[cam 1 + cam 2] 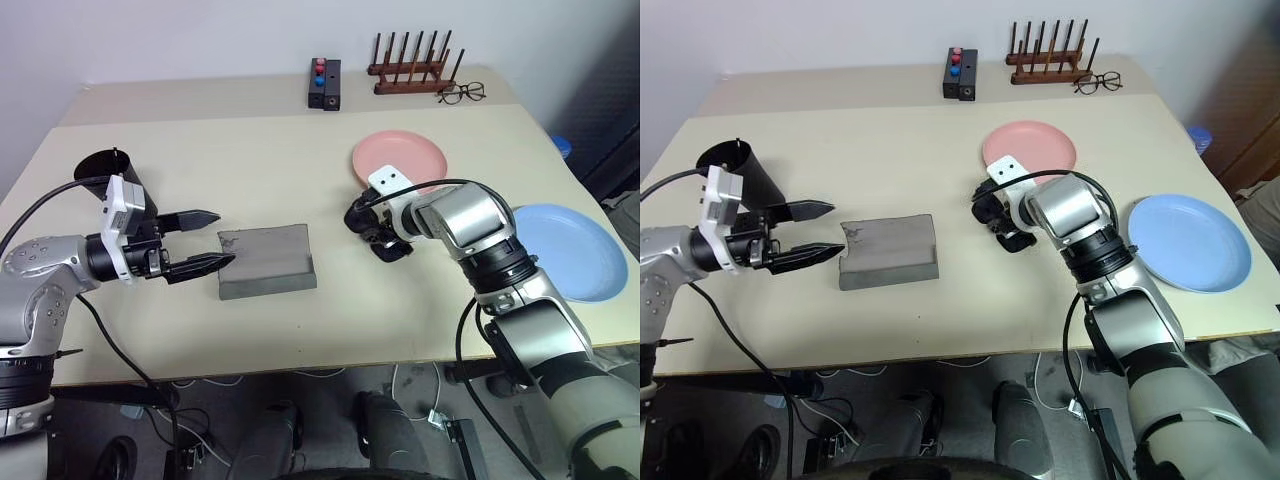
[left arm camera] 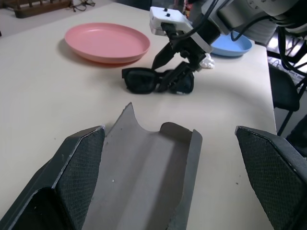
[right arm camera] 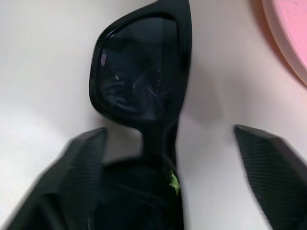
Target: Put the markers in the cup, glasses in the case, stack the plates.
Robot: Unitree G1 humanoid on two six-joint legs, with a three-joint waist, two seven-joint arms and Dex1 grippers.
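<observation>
The black glasses point(image 2: 142, 81) lie on the table just in front of the pink plate point(image 1: 400, 155). My right gripper point(image 2: 159, 76) points down over them, open, one finger on each side of the frame near its bridge point(image 3: 158, 134). The grey case point(image 1: 265, 260) lies open at mid-table. My left gripper point(image 1: 222, 240) hovers open at its left end, touching nothing. Behind that hand stands the black cup point(image 1: 100, 168); a thin dark tip pokes above its rim, and I cannot tell if it is a marker. The blue plate point(image 1: 570, 250) lies apart at the right edge.
At the back of the table stand a black box with red and blue buttons point(image 1: 324, 83), a wooden peg rack point(image 1: 410, 70) and clear-lens spectacles point(image 1: 461, 93). Bare tabletop point(image 1: 250, 160) stretches between the case and these.
</observation>
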